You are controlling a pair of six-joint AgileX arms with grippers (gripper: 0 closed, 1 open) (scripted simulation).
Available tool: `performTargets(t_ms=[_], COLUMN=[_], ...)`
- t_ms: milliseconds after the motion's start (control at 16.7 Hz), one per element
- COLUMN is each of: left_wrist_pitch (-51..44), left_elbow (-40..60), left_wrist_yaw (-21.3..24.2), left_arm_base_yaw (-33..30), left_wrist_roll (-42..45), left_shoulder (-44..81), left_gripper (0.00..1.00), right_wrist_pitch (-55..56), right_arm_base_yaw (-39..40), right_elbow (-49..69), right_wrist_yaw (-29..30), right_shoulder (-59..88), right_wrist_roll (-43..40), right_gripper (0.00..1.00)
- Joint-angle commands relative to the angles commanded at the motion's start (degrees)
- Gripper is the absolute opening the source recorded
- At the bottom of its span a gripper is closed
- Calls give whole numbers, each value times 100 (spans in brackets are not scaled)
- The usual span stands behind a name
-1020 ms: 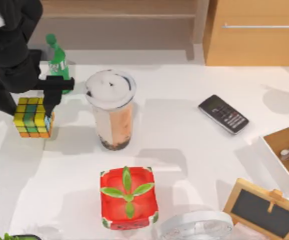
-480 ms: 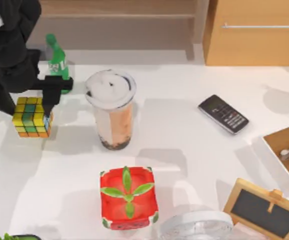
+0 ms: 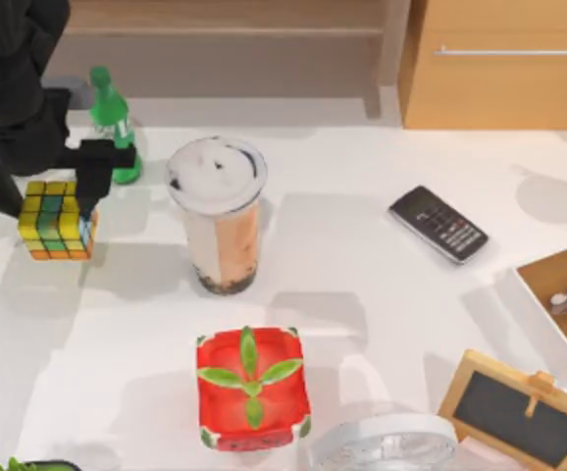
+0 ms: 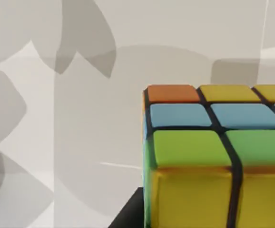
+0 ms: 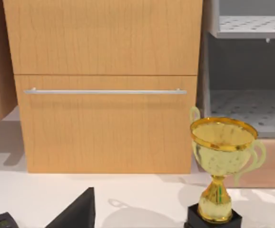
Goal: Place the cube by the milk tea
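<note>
Gripping the cube (image 3: 53, 218) between its fingers at the table's (image 3: 382, 294) far left, left gripper (image 3: 63, 201) risks swinging it into the green bottle (image 3: 112, 123) or toppling the tall milk tea (image 3: 220, 216) just beside the drop spot; right arm's fingers cannot be told.

Bright, even light on the white worktop (image 3: 382, 324); soft grey shadows spread around the milk tea (image 3: 218, 214), falling mostly toward its left. Everything looks slightly soft, without glare.

The cube (image 4: 218, 156) is cut off by the left wrist view's edge.
</note>
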Motion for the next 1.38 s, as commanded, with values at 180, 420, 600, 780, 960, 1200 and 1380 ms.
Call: performTargets(t_ms=[180,420,600,780,960,1200,1380], left_wrist_pitch=[69,165,222,246,246,246,246], left_elbow=[-10,-78,-187,-310,-310,-310,-310], left_wrist_yaw=[4,25,55,74,74,74,74], left_arm_base_yaw=[5,-28,-88,-132,-132,-132,-132], left_wrist_roll=[-7,-30,-48,-55,-55,-55,-55], left_shoulder=[-27,-2,99,230,230,230,230], left_gripper=[0,0,0,0,0,23,45], right_wrist_pitch=[0,0,0,0,0,0,0], right_arm_base_yaw=[0,0,0,0,0,0,0], right_elbow=[0,0,0,0,0,0,0], right_wrist_yaw=[0,0,0,0,0,0,0], right_shoulder=[0,0,0,0,0,0,0], right_wrist_roll=[0,0,0,0,0,0,0], right_gripper=[100,100,100,100,100,100,100])
